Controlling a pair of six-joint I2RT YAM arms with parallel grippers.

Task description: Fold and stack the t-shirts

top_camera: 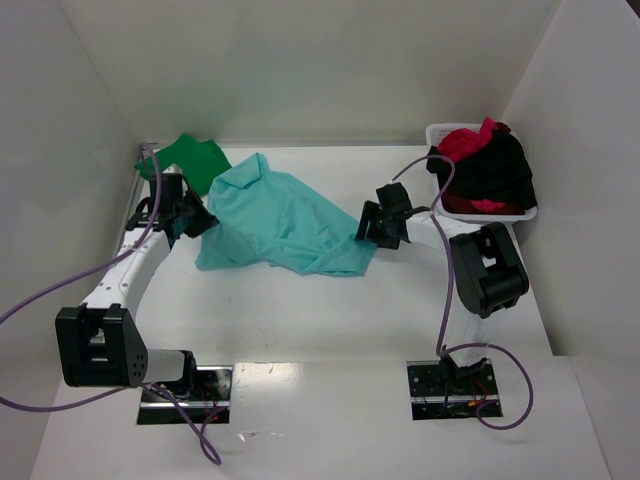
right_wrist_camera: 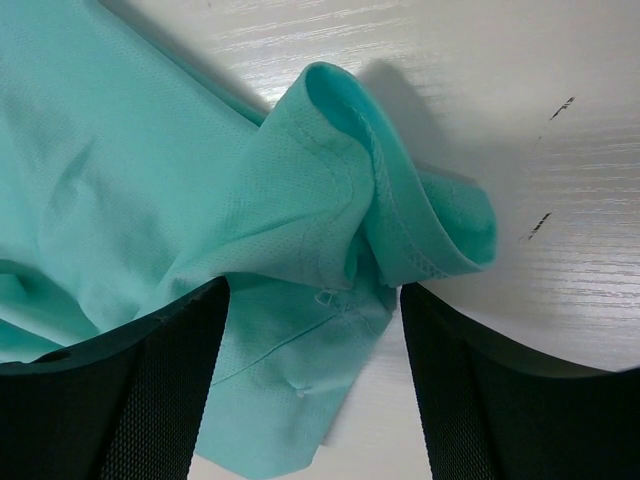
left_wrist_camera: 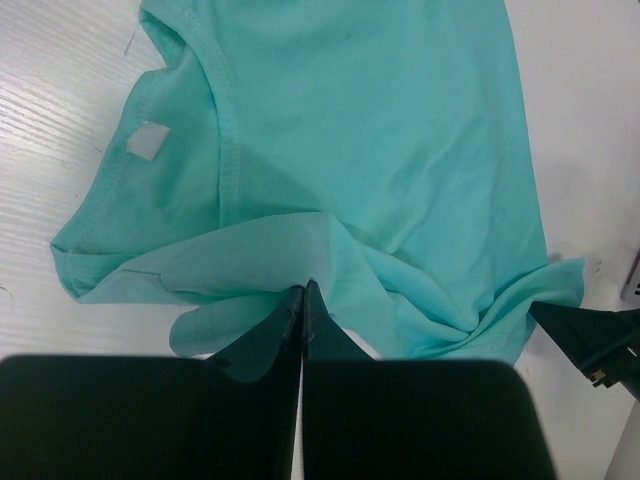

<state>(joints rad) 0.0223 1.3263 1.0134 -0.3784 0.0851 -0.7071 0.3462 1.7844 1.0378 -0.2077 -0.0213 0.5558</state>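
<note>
Risk left: my left jaws pinch only a thin fold of the teal t-shirt; a pull can slip it out, I think.
Risk right: closing now may catch the rolled hem in double layer.
Left jaws: pressed together on that fold.
Right jaws: wide apart, the hem between them, not clamped.
Shirt: crumpled on the worktop, between my arms.
</note>
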